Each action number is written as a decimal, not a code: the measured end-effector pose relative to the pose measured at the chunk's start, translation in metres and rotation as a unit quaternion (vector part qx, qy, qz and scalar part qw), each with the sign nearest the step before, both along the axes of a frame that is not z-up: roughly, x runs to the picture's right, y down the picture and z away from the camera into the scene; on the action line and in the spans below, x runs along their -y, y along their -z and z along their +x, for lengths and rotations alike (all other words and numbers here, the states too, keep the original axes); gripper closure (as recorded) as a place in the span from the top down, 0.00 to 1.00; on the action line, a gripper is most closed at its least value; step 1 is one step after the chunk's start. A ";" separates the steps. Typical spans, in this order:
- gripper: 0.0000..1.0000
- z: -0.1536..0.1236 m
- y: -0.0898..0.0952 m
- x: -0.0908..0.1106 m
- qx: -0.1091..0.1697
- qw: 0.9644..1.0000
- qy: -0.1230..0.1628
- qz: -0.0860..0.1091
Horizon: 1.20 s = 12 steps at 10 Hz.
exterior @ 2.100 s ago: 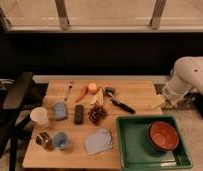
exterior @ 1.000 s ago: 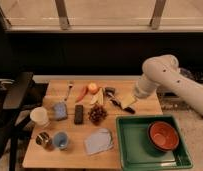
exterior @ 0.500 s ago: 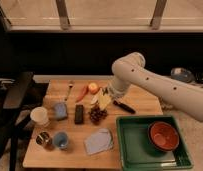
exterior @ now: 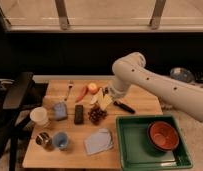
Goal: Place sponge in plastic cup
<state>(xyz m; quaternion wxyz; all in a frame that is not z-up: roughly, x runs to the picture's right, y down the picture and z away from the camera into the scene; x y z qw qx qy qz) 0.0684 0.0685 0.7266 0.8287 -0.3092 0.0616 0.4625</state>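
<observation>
The light-blue sponge (exterior: 60, 111) lies on the left part of the wooden table, between the white cup and the dark remote (exterior: 79, 114). The short blue plastic cup (exterior: 60, 141) stands near the front left edge, just below the sponge. My white arm reaches in from the right, and my gripper (exterior: 102, 99) hangs over the table's middle, above the grapes (exterior: 97, 115) and well right of the sponge. Its pale fingers (exterior: 107, 102) stand apart, open, and hold nothing.
A white cup (exterior: 39, 116) and a metal can (exterior: 43, 140) stand at the left. A blue-grey cloth (exterior: 99, 141) lies at the front. A green tray (exterior: 145, 150) with a red bowl (exterior: 163, 135) fills the right front. An apple (exterior: 93, 88), a fork (exterior: 70, 89) and a black-handled tool (exterior: 124, 106) lie further back.
My arm has swung steadily leftward from the table's right edge, and the gripper has come to the middle above the grapes. The objects on the table have not moved.
</observation>
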 end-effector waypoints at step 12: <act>0.78 -0.188 -0.076 0.016 0.081 0.995 0.051 0.004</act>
